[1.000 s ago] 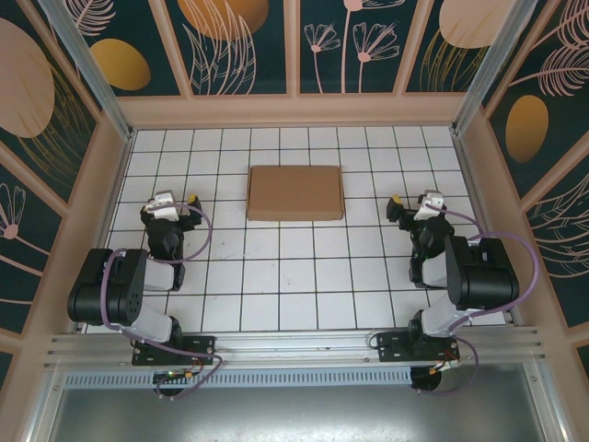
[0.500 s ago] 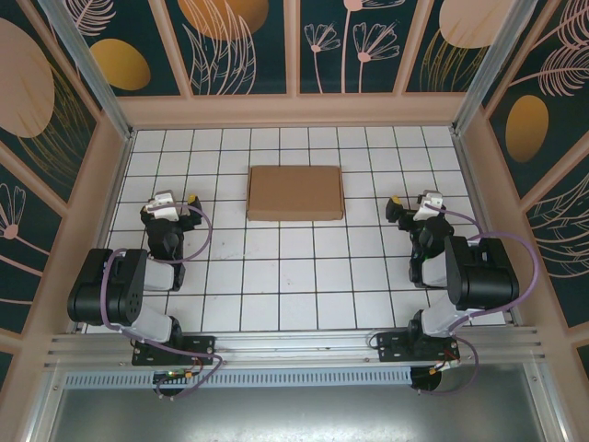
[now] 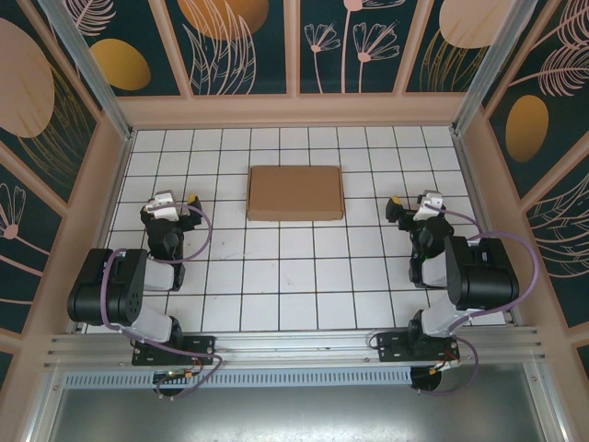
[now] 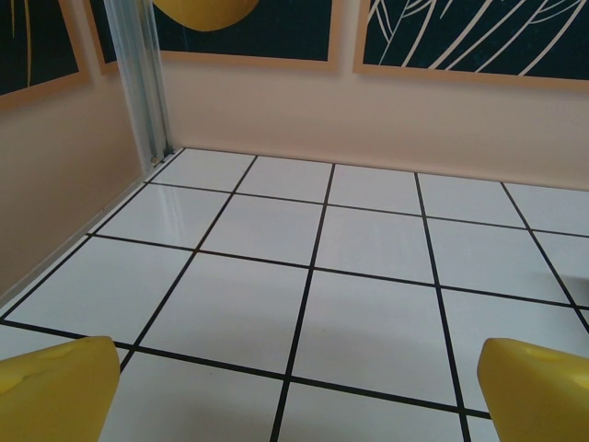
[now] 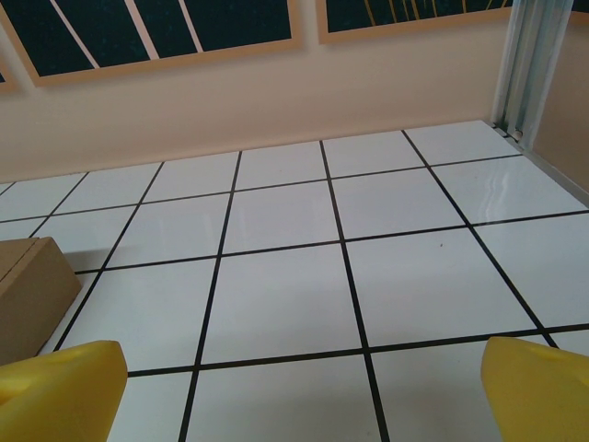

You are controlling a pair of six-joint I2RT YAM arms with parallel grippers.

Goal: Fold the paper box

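White gridded surface [image 3: 276, 276], patterned walls [image 3: 248, 37]; closed paper box [image 3: 294, 192] central; left tool [image 4: 296, 389] and right tool [image 5: 299, 389] low, both wide.

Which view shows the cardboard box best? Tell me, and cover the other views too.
The top external view: the cardboard box lies whole on the table. The right wrist view catches one corner at its left edge. The left wrist view faces tiles and wall.

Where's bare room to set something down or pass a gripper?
Widest bare patch: the table tiles between the box and the near edge, flanked by the left gripper and right gripper. Also free: strips beside the box and behind it. Crowded only around both grippers.
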